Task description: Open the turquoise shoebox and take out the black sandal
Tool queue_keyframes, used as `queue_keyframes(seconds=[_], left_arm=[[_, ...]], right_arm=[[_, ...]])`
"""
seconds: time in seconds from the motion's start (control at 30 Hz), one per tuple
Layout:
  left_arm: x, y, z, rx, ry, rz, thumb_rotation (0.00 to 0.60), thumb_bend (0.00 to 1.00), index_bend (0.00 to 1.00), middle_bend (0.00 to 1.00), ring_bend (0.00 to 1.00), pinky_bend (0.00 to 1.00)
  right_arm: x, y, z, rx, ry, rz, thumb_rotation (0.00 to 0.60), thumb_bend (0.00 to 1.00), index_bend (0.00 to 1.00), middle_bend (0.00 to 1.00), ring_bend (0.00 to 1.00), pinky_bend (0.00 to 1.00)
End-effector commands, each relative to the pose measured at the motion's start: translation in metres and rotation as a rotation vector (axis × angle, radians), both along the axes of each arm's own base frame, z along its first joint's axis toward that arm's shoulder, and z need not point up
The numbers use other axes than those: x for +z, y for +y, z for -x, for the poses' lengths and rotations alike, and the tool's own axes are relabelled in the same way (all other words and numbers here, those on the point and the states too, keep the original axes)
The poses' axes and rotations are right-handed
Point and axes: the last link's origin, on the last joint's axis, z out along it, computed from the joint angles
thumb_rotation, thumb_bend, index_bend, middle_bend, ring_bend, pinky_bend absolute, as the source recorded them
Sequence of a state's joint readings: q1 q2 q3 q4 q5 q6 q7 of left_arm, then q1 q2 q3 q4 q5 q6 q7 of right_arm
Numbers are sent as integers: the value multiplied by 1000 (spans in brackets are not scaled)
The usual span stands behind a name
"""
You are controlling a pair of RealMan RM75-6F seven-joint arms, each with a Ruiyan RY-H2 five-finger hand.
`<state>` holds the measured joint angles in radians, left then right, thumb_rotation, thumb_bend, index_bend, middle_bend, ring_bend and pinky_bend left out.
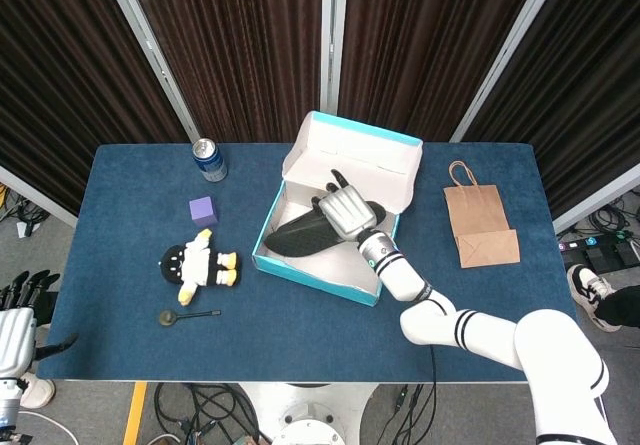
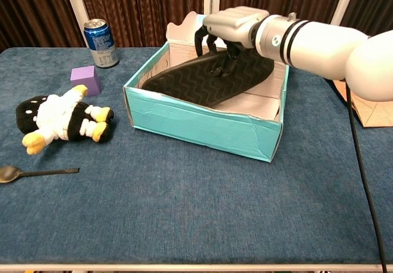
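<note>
The counter (image 1: 130,325) carries the turquoise shoebox (image 2: 202,129), lid already up. Inside it the black sandal (image 2: 202,83) lies sole-up and tilted, its long axis running along the box, one end raised. The right robot hand (image 2: 230,30) grips that raised end from the side. The left robot hand (image 1: 18,310), fingers apart, hangs well off beyond the counter's edge.

Turquoise shoebox (image 1: 318,268) (image 2: 202,130) mid-table, lid flipped back and standing open, white inside. Black sandal (image 1: 305,235) (image 2: 202,81) inside box, sole up, ridged tread showing, tilted with far end raised above rim under right hand (image 1: 347,210) (image 2: 230,26), fingers curled on it.
</note>
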<state>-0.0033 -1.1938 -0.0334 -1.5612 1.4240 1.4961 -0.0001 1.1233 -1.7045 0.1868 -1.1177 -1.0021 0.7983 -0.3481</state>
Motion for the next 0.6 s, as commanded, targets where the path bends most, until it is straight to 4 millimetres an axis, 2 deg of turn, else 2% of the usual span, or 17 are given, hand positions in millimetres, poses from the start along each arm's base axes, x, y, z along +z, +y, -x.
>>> queue_keyframes(seconds=[0.03, 0.33, 0.47, 0.6], left_arm=[[0, 1, -1, -3, 2, -1, 600, 0, 164, 103, 22, 124], [2, 3, -3, -11, 7, -4, 600, 0, 165, 103, 22, 124], [3, 4, -4, -14, 11, -7, 600, 0, 164, 103, 22, 124], [4, 4, -5, -19, 12, -8, 600, 0, 164, 103, 22, 124]], right_arm=[[20, 0, -4, 34, -68, 30, 600, 367, 806, 547, 211, 0], [68, 14, -18, 137, -226, 91, 600, 385, 844, 583, 255, 0], [90, 34, -25, 203, -320, 91, 600, 390, 850, 587, 263, 0], [99, 56, -26, 237, -408, 58, 600, 390, 850, 587, 268, 0]])
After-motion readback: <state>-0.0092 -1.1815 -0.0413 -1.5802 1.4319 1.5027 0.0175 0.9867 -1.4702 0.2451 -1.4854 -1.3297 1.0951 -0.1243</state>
